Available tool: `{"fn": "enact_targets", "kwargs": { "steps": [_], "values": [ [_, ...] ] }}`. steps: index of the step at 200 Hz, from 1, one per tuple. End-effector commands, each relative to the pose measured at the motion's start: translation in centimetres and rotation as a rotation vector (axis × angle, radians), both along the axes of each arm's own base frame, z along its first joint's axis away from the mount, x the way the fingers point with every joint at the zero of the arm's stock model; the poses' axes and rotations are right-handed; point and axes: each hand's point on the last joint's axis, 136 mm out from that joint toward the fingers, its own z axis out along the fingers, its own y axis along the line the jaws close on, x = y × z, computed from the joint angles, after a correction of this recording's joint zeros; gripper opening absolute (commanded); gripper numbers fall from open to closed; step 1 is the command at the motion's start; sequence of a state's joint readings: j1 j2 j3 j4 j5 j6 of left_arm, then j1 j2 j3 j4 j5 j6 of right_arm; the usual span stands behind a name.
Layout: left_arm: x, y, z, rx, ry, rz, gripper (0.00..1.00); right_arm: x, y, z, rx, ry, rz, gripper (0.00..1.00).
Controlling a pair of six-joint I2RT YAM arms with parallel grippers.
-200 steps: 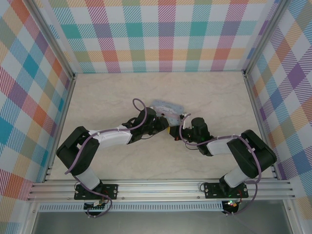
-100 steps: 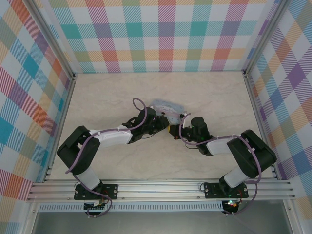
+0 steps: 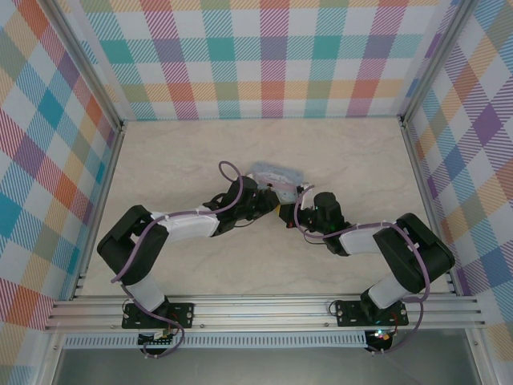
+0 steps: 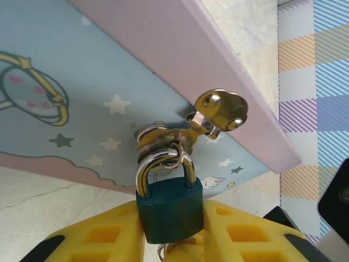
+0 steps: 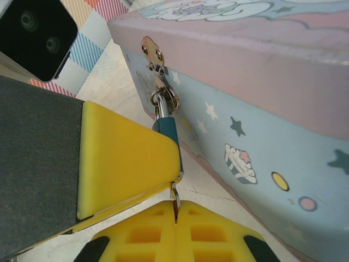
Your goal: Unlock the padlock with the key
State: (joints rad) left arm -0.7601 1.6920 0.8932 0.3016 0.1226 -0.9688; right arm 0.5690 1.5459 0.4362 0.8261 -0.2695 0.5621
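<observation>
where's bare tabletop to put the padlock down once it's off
Bare table stretches from the tin to the back wall. More lies between the left arm and right arm by the near rail. Crowded at the tin's front, around the padlock.

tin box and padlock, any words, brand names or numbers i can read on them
None can be read.
The tin box carries only drawings, such as stars and small cartoon pictures, and no letters or numbers on the sides in view.
The padlock shows a plain dark face with no brand or number.
From the top external camera both are too small to show any print.
</observation>
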Motion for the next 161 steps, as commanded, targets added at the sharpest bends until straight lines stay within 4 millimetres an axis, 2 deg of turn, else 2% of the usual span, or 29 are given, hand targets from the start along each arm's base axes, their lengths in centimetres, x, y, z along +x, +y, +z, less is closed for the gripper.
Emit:
{"fn": "enact_targets", "kwargs": {
  "steps": [1,48,109,161],
  "values": [
    [-2.4,-0.6,-3.2,0.039,0.108,-0.079,0.3,1.6,1.9,8.9,0.162,-0.251,0.029,0.0],
    [-2.3,-0.9,-2.9,0.021,0.104,-0.085,0.31,1.8,1.4,8.1,0.137,-0.235,-0.003,0.0],
    [-2.1,0.7,-0.4,0.059,0.039,-0.057,0.52,2.0,0.3,3.8,0.043,-0.102,-0.052,0.0],
    [-1.9,3.1,1.2,0.062,0.007,0.001,0.7,0.6,-0.1,1.1,0.048,0.032,-0.059,0.0]
  ]
}}
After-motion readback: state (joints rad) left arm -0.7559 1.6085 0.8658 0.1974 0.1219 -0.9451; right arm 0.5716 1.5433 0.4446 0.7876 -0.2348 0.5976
